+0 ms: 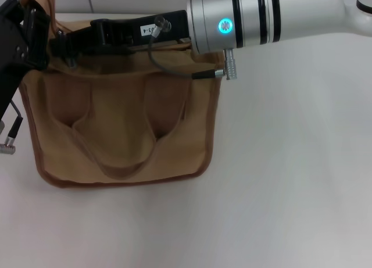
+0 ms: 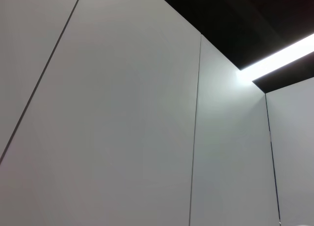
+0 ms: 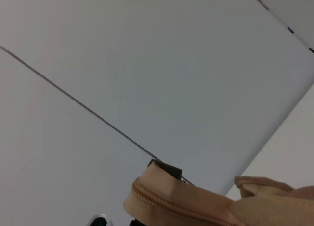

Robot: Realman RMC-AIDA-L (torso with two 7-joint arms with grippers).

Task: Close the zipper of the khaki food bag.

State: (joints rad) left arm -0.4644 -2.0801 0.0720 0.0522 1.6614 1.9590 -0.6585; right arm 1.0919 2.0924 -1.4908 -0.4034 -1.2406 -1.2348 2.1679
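Khaki food bag — both claws overhead

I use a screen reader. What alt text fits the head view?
A khaki food bag stands on a white table, front handle drooping. The right arm reaches across its top; the left pincer is at its upper left corner.

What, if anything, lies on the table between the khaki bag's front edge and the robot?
Nothing: in the head view the white table is bare in front of the khaki food bag.
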